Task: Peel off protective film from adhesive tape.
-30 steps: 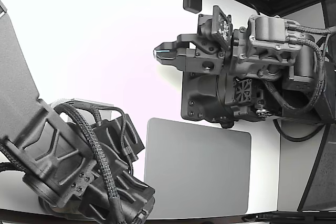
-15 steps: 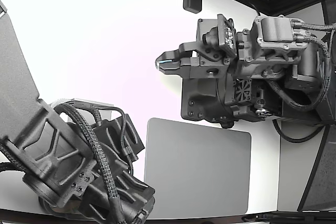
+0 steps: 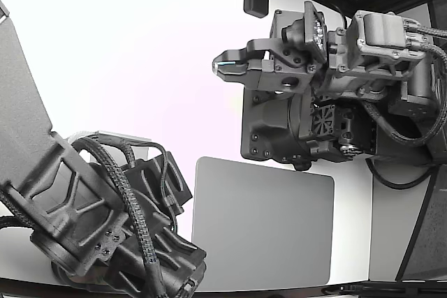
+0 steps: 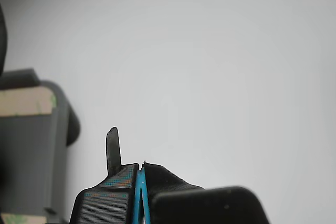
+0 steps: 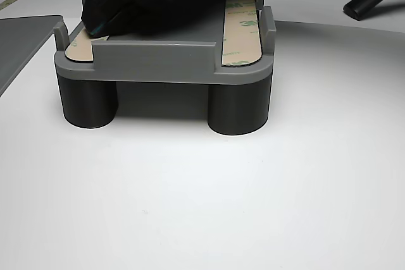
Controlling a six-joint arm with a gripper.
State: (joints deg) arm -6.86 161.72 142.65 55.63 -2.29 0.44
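Much of the grey fixture (image 5: 161, 61) is hidden: in the other view the dark end effector (image 5: 101, 26) covers its middle and cuts off the left tape strip (image 5: 79, 49), while the second tape strip (image 5: 242, 26), printed with faint logos, lies uncovered in the right slot. In the wrist view the end effector (image 4: 140, 174) has its jaws pressed together on a thin blue sliver (image 4: 140, 198); whether that is film is unclear. The fixture stands on the white surface (image 5: 253, 207).

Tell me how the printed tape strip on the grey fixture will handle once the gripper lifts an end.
The tape strip looks thin and lies flat, so it will probably flex rather than stay stiff. Its liner looks glossy, so possibly slippery. The fixture stands on broad legs, so tipping seems unlikely.
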